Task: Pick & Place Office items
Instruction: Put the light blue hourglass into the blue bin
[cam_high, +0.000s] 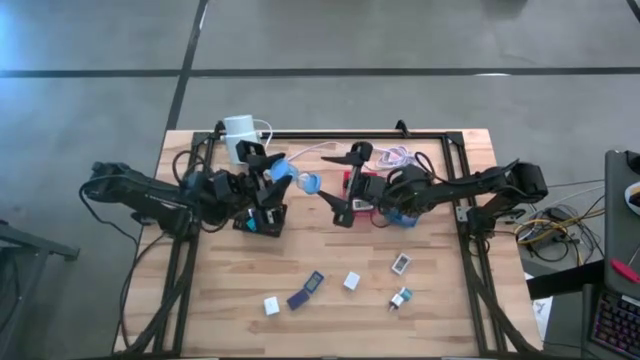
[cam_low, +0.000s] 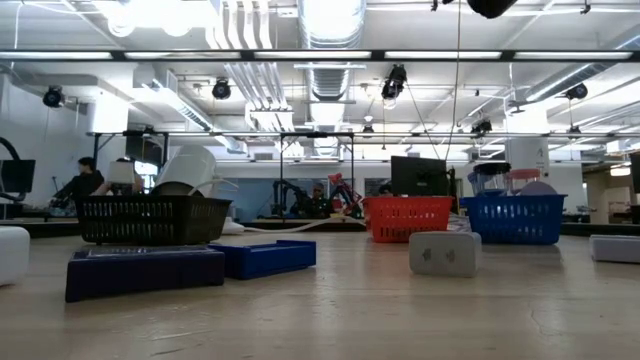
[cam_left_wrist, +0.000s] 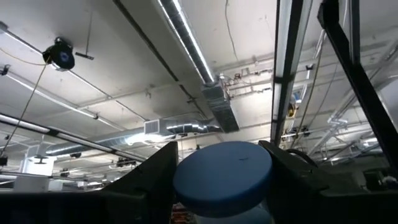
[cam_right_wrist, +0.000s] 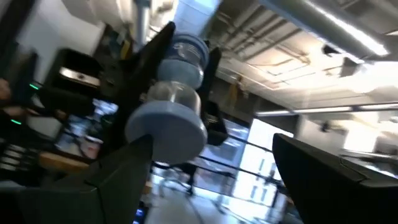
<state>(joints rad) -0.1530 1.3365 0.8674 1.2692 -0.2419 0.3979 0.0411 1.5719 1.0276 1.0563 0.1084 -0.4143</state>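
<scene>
My left gripper (cam_high: 283, 178) is raised over the black basket (cam_high: 262, 218) and is shut on a blue spool-shaped item (cam_high: 303, 182) with two disc ends and a clear middle. My right gripper (cam_high: 333, 187) faces it from the table's right, open. The item's free disc end (cam_right_wrist: 166, 134) stands at the mouth of its fingers; I cannot tell whether they touch. Several small office items lie flat on the near part of the table: white (cam_high: 271, 305), purple (cam_high: 298, 298), teal (cam_high: 314, 283), white (cam_high: 351, 281). My left gripper pinches the blue item between its two fingers at the end nearest its own wrist (cam_right_wrist: 189, 56); one dark finger (cam_right_wrist: 158, 46) lies on each side. The fingers slant upward from the table's left. The item sticks out past them toward my right gripper, lifted clear of the table.
A red basket (cam_high: 358, 196) and a blue basket (cam_high: 402, 214) stand under my right arm. A white cylinder (cam_high: 240, 136) with its cable is at the far left. More small items (cam_high: 400, 263) (cam_high: 400, 298) lie near right. A black frame (cam_high: 455, 160) edges the table.
</scene>
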